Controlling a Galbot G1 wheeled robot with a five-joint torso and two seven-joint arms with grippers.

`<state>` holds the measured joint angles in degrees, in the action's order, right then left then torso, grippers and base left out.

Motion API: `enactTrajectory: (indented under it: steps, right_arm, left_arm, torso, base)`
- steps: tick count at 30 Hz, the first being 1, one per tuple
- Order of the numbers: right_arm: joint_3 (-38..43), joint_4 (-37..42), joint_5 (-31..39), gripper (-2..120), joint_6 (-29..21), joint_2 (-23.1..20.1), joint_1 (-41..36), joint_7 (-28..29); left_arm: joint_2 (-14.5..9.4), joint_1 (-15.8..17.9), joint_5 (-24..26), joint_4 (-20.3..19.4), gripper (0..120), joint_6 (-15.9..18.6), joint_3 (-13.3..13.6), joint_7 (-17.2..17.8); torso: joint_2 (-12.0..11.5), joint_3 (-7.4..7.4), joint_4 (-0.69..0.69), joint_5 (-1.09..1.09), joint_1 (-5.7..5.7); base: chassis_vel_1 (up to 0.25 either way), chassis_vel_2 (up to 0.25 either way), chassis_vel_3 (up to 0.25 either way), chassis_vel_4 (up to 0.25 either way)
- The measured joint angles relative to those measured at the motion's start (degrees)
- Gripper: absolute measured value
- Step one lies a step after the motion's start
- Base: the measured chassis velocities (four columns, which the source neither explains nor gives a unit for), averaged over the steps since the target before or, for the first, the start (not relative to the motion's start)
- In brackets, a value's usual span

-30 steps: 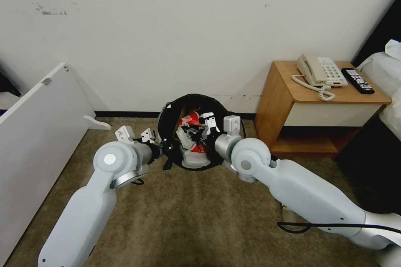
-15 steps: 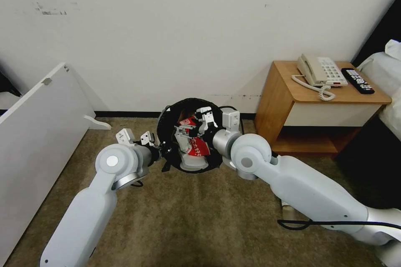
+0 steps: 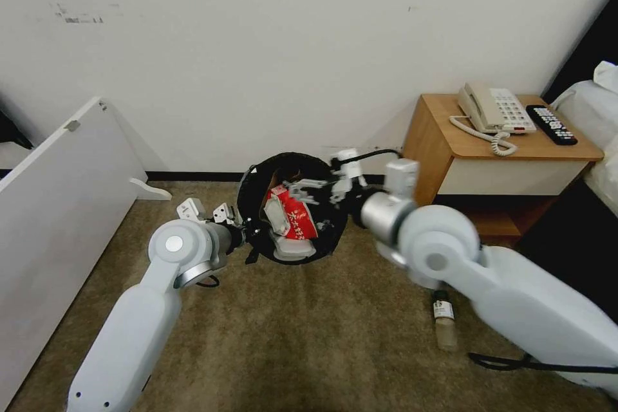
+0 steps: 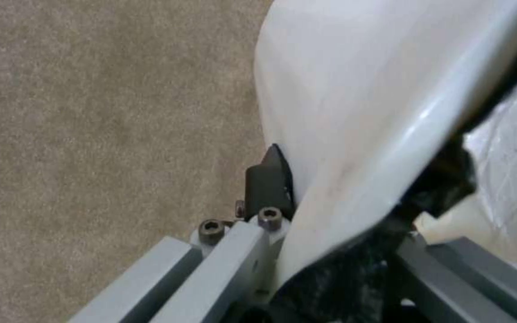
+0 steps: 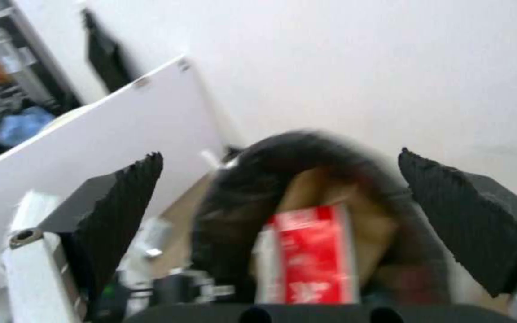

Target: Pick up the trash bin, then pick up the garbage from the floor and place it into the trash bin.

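We are holding the trash bin (image 3: 293, 209) off the carpet (image 3: 290, 335) with our left gripper (image 3: 248, 232), in front of the wall's dark baseboard and just left of the wooden nightstand (image 3: 450, 141). The bin is tipped so its mouth is facing back toward our head camera and slightly up; its long axis is running from the mouth toward the wall. Inside the black liner we are seeing a red-white packet (image 3: 297, 219) standing roughly upright along the bin's depth, with a white slipper (image 3: 293, 248) lying at the lower lip of the mouth.

The left wrist view is giving what the head view hides: the left gripper (image 4: 330, 224) is clamped on the bin's rim (image 4: 354, 134), one dark pad (image 4: 269, 179) pressed against the white outer wall and the crinkled black bag (image 4: 336, 278) caught on the inner side.

Our right gripper (image 3: 335, 183) is hovering at the upper right edge of the bin's mouth. The right wrist view shows the right gripper (image 5: 279, 215) with its two black pads (image 5: 124, 202) spread wide apart and holding nothing, and the red-white packet (image 5: 309, 251) showing between them, blurred.

A small plastic bottle (image 3: 443, 322) is lying on the carpet beside our right arm, its cap pointing toward the nightstand.
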<state>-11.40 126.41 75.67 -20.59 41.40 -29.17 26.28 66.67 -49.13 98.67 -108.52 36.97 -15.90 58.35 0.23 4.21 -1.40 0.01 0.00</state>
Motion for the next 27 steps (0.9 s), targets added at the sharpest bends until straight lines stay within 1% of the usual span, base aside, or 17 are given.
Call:
enactTrajectory:
  steps: [2,3,5,6,7,8,10,11,13,14,16,17,19,20,22,27]
  right_arm:
    - [4.5,1.9,-0.6,100,0.4,-4.8,-3.4,0.0]
    - [4.5,1.9,-0.6,100,0.4,-4.8,-3.4,0.0]
    - [8.4,3.4,-1.2,100,0.5,-9.5,-7.0,1.1]
    - [8.4,3.4,-1.2,100,0.5,-9.5,-7.0,1.1]
    - [10.0,3.8,-1.5,100,0.6,-11.1,-9.0,1.7]
    - [10.0,3.8,-1.5,100,0.6,-11.1,-9.0,1.7]
    - [13.5,3.9,-3.1,100,0.5,-13.8,-15.0,3.6]
    - [13.5,3.9,-3.1,100,0.5,-13.8,-15.0,3.6]
    - [14.8,3.5,-3.8,100,-0.2,-14.2,-19.5,6.8]
    - [14.8,3.5,-3.8,100,-0.2,-14.2,-19.5,6.8]
    - [15.7,2.7,-4.1,100,-1.8,-14.2,-23.9,9.9]
    - [15.7,2.7,-4.1,100,-1.8,-14.2,-23.9,9.9]
    - [16.5,1.5,-5.3,100,-3.5,-14.2,-28.7,13.0]
    - [16.5,1.5,-5.3,100,-3.5,-14.2,-28.7,13.0]
    - [16.9,0.3,-5.6,100,-5.0,-12.8,-33.7,16.8]
    - [15.9,-1.1,-7.2,100,-5.4,-11.3,-37.1,19.3]
  left_arm:
    - [0.0,-0.3,-0.1,0.0,0,0.0,0.2,0.2]
    - [0.0,-0.3,-0.1,0.0,0,0.0,0.2,0.2]
    - [0.1,-1.0,-0.3,-0.2,0,0.1,0.3,0.2]
    - [0.1,-1.0,-0.3,-0.2,0,0.1,0.3,0.2]
    - [0.1,-1.4,-0.4,-0.4,0,0.1,0.4,0.2]
    - [0.1,-1.4,-0.4,-0.4,0,0.1,0.4,0.2]
    - [0.3,-2.5,-0.9,-0.8,0,0.2,0.4,0.0]
    - [0.3,-2.5,-0.9,-0.8,0,0.2,0.4,0.0]
    - [0.5,-3.3,-1.4,-1.1,0,0.4,0.4,-0.3]
    - [0.5,-3.3,-1.4,-1.1,0,0.4,0.4,-0.3]
    - [0.5,-4.3,-1.8,-1.5,0,0.4,0.3,-0.4]
    - [0.5,-4.3,-1.8,-1.5,0,0.4,0.3,-0.4]
    - [0.8,-5.2,-2.2,-2.1,0,0.4,0.3,-0.4]
    - [0.8,-5.2,-2.2,-2.1,0,0.4,0.3,-0.4]
    - [1.2,-5.9,-2.3,-2.4,0,0.3,0.3,-0.4]
    - [1.3,-6.1,-2.4,-2.4,0,0.3,0.4,-0.4]
  torso:
    - [0.0,0.0,-0.01,0.02,0.0]
    - [0.0,0.0,-0.01,0.02,0.0]
    - [0.0,0.0,-0.02,0.0,0.0]
    - [0.0,0.0,-0.02,0.0,0.0]
    - [0.0,0.0,-0.01,0.01,0.0]
    - [0.0,0.0,-0.01,0.01,0.0]
    - [0.0,0.0,0.0,0.0,0.0]
    - [0.0,0.0,0.0,0.0,0.0]
    - [0.0,-0.01,0.0,0.01,0.0]
    - [0.0,-0.01,0.0,0.01,0.0]
    - [0.0,-0.01,0.0,0.02,0.0]
    - [0.0,-0.01,0.0,0.02,0.0]
    - [0.0,0.0,0.01,0.0,0.0]
    - [0.0,0.0,0.01,0.0,0.0]
    - [0.0,0.0,0.0,0.01,0.0]
    - [0.0,-0.01,0.0,-0.01,0.0]
  base:
    - [0.0,0.0,0.0,0.0]
    - [0.0,0.0,0.0,0.0]
    - [0.0,0.0,0.0,0.0]
    - [0.0,0.0,0.0,0.0]
    - [0.0,0.0,0.0,0.0]
    - [0.0,0.0,0.0,0.0]
    - [0.0,0.0,0.0,0.0]
    - [0.0,0.0,0.0,0.0]
    - [0.0,0.0,0.0,0.0]
    - [0.0,0.0,0.0,0.0]
    - [0.0,0.0,0.0,0.0]
    - [0.0,0.0,0.0,0.0]
    - [0.0,0.0,0.0,0.0]
    - [0.0,0.0,0.0,0.0]
    - [0.0,0.0,0.0,0.0]
    - [0.0,0.0,0.0,0.0]
